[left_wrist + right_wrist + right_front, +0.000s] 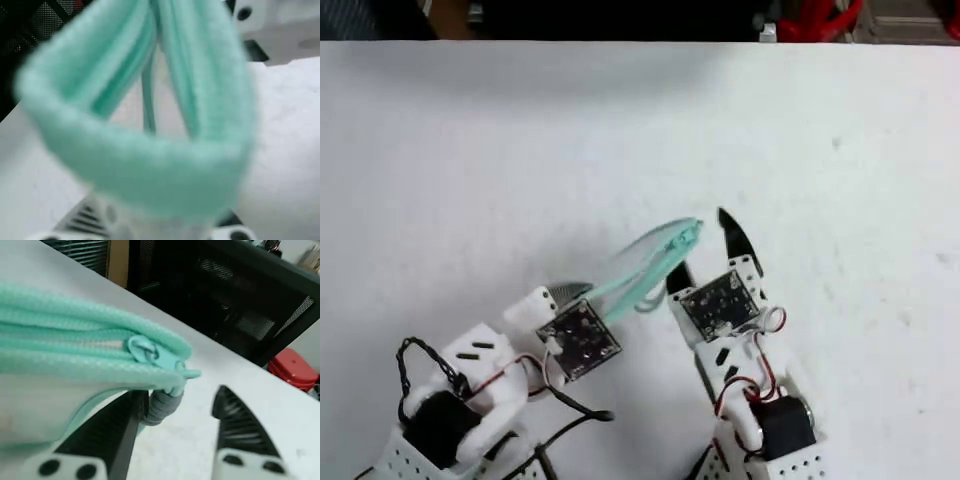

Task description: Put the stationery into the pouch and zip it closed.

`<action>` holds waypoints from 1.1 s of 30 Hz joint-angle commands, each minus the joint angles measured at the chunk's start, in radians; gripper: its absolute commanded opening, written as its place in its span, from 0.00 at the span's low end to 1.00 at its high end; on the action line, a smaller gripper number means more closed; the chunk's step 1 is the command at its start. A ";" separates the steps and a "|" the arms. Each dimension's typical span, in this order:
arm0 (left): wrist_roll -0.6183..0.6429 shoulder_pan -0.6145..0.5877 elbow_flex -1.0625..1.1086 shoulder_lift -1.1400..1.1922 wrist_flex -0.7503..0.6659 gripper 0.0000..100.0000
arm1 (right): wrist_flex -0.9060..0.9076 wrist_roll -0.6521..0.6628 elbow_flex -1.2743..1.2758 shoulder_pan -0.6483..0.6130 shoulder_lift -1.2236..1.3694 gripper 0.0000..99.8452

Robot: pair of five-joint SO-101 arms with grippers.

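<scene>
Left tool (pixel 578 295) is pinching one end of the mint pouch (pixel 655 255), holding it above the white desk (pixel 470 150) — right tool (pixel 705 250) is hovering, spread wide, beside the zipper pull (pixel 150 352), with both arms angling inward.

The pouch (pixel 650 262) is mint green, zipper pull (pixel 150 352) to match — the table (pixel 470 150) white, the right gripper (pixel 182 390) black-fingered.

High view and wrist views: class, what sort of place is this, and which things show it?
Probably a robotics lab or workshop: a left arm and right arm sit at a plain white table, the left gripper holding a mint pouch, and black mesh cabinets stand behind.
</scene>
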 commanded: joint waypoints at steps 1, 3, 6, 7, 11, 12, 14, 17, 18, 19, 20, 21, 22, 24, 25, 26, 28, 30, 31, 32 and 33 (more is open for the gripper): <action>-0.014 0.039 -0.048 0.010 0.000 0.02 | -0.097 0.077 -0.035 0.035 -0.008 0.01; -0.014 0.038 -0.048 0.010 -0.002 0.02 | -0.099 0.069 -0.084 0.033 -0.008 0.03; -0.009 0.038 -0.048 0.010 -0.003 0.02 | -0.096 0.051 -0.176 0.042 -0.008 0.02; -0.009 0.036 -0.048 0.010 -0.005 0.02 | -0.081 0.049 -0.210 0.048 -0.008 0.02; -0.005 0.021 -0.048 0.010 -0.029 0.02 | 0.035 0.006 -0.341 0.044 -0.008 0.02; 0.009 0.007 -0.048 0.010 -0.035 0.02 | 0.058 0.003 -0.367 0.044 -0.008 0.02; 0.055 -0.025 -0.049 0.008 -0.044 0.03 | 0.097 0.005 -0.416 0.044 -0.008 0.02; 0.104 -0.067 -0.049 0.008 -0.063 0.05 | 0.182 0.002 -0.471 0.027 -0.008 0.02; 0.120 -0.076 -0.049 0.008 -0.063 0.08 | 0.211 0.002 -0.476 -0.005 -0.008 0.02; 0.143 -0.079 -0.049 0.008 -0.063 0.11 | 0.246 0.002 -0.476 -0.039 -0.008 0.02; 0.176 -0.081 -0.049 0.008 -0.063 0.15 | 0.286 0.002 -0.476 -0.074 -0.008 0.02; 0.213 -0.085 -0.049 0.008 -0.063 0.18 | 0.317 0.002 -0.476 -0.113 -0.008 0.02; 0.238 -0.085 -0.049 0.008 -0.061 0.21 | 0.340 0.002 -0.474 -0.148 -0.008 0.02; 0.252 -0.084 -0.049 0.008 -0.061 0.21 | 0.349 0.002 -0.474 -0.179 -0.007 0.02; 0.247 -0.084 -0.049 0.007 -0.061 0.20 | 0.349 0.002 -0.474 -0.176 -0.007 0.02; 0.247 -0.084 -0.051 0.007 -0.060 0.19 | 0.349 0.002 -0.473 -0.176 -0.005 0.02; 0.247 -0.084 -0.055 0.005 -0.061 0.17 | 0.348 0.002 -0.457 -0.176 0.015 0.02; 0.245 -0.084 -0.055 -0.021 -0.061 0.13 | 0.341 0.002 -0.434 -0.176 0.062 0.02; 0.245 -0.084 -0.055 -0.048 -0.061 0.10 | 0.326 0.002 -0.422 -0.176 0.093 0.02; 0.245 -0.084 -0.055 -0.085 -0.058 0.08 | 0.309 0.002 -0.416 -0.176 0.127 0.02; 0.245 -0.084 -0.051 -0.127 -0.055 0.04 | 0.294 0.002 -0.413 -0.176 0.160 0.02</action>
